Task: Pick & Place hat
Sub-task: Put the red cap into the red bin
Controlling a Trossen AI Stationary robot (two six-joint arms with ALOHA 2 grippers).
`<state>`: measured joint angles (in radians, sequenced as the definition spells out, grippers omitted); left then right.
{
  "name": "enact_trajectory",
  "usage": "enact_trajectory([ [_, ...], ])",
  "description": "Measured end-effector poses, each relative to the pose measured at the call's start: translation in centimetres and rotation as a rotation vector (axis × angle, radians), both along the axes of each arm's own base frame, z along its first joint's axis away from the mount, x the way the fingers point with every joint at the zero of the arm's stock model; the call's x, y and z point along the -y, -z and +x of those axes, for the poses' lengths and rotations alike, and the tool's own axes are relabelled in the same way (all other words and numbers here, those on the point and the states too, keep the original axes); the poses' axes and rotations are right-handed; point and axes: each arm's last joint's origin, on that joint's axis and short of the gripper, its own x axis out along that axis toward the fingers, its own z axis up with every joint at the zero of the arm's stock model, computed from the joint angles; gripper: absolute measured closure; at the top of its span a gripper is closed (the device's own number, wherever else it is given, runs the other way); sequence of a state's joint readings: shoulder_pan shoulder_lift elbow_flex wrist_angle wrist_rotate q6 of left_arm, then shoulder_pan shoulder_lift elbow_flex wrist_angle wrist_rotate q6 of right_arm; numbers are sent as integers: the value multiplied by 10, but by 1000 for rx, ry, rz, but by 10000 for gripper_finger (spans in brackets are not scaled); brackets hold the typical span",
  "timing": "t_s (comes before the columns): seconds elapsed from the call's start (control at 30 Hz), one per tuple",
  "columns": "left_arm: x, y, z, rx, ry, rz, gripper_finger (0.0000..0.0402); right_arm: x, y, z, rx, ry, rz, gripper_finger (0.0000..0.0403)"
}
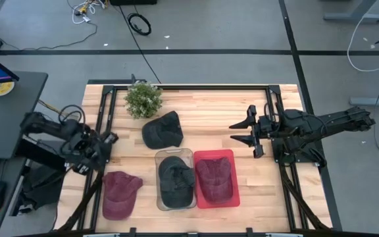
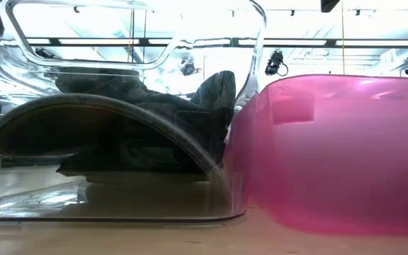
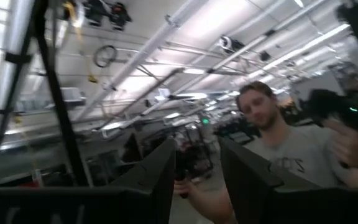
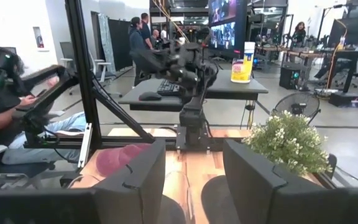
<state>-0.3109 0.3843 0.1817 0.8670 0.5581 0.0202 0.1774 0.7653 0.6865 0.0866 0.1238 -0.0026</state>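
A pale butcher-block wooden table [image 1: 202, 112] sits on a grey workshop floor, and both arms are up and clear of it. The right gripper [image 1: 245, 131] hangs over the table's right side with its dark fingers [image 4: 135, 180] spread and nothing between them. Ahead of it and nearest of the loose pair lies the dark grey cap [image 1: 162, 130], bare on the boards. Just below that line sit the two bins: the clear plastic tub [image 1: 158, 158] with a charcoal cap [image 1: 176, 179] inside, and, closer to this pincer, the red plastic tub [image 1: 232, 158] holding a maroon cap [image 1: 214, 178]. A small green potted plant [image 1: 143, 99] stands just beyond the grey cap. The left gripper [image 1: 107, 139] is moving at the far left edge, jaws parted and empty, with a loose maroon cap [image 1: 120, 193] near it. My worry: the grey cap is soft and slumped, so a pinch on the crown could slide off, and a reach too far risks clipping the plant. A person [image 3: 278, 143] stands behind the rig.
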Motion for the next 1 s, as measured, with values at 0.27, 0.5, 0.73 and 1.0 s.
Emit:
enact_trajectory([
  [0.27,29,-17,27,-56,48,156,268,-1,2,3,-17,0,-1,239],
  [0.5,57,-31,53,-366,-142,308,268,-1,3,3,-20,0,-2,239],
  [0.73,88,-35,68,-702,-350,340,268,-1,3,3,-18,0,-9,239],
  [1.0,125,-23,85,-1099,-568,329,268,-1,0,3,6,1,-34,239],
])
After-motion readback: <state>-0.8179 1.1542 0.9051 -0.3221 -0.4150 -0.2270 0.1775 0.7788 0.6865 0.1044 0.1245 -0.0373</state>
